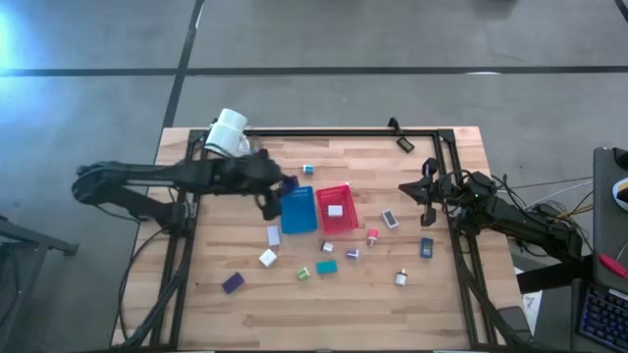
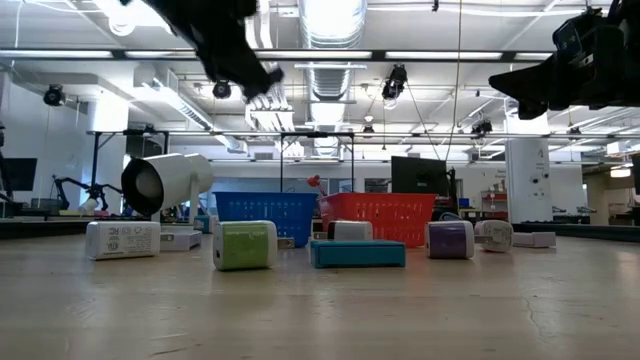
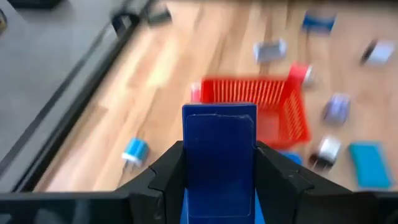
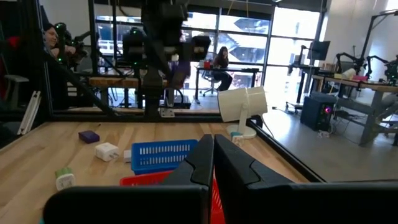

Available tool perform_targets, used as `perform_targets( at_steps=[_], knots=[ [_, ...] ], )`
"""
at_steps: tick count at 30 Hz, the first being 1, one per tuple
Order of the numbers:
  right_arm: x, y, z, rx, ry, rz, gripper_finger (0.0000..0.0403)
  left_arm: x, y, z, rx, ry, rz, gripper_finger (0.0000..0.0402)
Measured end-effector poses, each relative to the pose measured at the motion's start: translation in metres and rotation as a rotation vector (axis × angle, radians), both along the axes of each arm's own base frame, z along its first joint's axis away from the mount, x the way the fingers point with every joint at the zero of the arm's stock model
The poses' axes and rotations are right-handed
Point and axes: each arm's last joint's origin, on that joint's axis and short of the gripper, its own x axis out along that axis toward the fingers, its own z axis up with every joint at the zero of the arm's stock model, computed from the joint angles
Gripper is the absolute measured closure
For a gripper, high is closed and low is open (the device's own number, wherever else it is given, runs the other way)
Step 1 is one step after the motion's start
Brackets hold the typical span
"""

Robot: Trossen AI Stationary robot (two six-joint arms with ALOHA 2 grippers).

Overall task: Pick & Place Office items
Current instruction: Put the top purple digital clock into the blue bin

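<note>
Left gripper [image 3: 219, 186] clenched on dark blue block [image 3: 219, 146] above blue tray [image 1: 297, 210]; early release risks overshoot; right gripper [image 4: 213, 163] closed, empty

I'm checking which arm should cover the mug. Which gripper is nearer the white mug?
Left. The left gripper, shut on a dark blue block, is just beside the white mug; the right gripper, shut, is across the table.

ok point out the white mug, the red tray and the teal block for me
white mug [image 1: 230, 131], high view, on its side wall
red tray [image 1: 337, 195], high view, on its far rim
teal block [image 2: 357, 253], low view, on its front face
</note>
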Motion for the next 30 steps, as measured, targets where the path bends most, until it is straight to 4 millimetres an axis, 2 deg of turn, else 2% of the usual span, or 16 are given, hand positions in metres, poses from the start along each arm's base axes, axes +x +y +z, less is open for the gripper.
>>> perform_targets(
  at_steps=[7, 14, 21, 30],
  knots=[
    [0.000, 0.000, 0.000, -0.001, 0.001, -0.001, 0.0394, 0.041, 0.004, -0.059, -0.032, 0.241, -0.044, 0.0252],
    [0.000, -0.001, -0.001, 0.000, 0.000, -0.031, 0.0394, 0.061, 0.008, -0.109, -0.073, 0.405, -0.053, 0.0252],
    [0.000, -0.001, 0.000, 0.006, -0.002, -0.033, 0.0394, 0.074, 0.009, -0.135, -0.117, 0.476, -0.075, 0.0252],
    [0.000, -0.001, 0.000, 0.006, -0.005, -0.034, 0.0394, 0.078, 0.009, -0.144, -0.125, 0.505, -0.081, 0.0252]
  ],
)
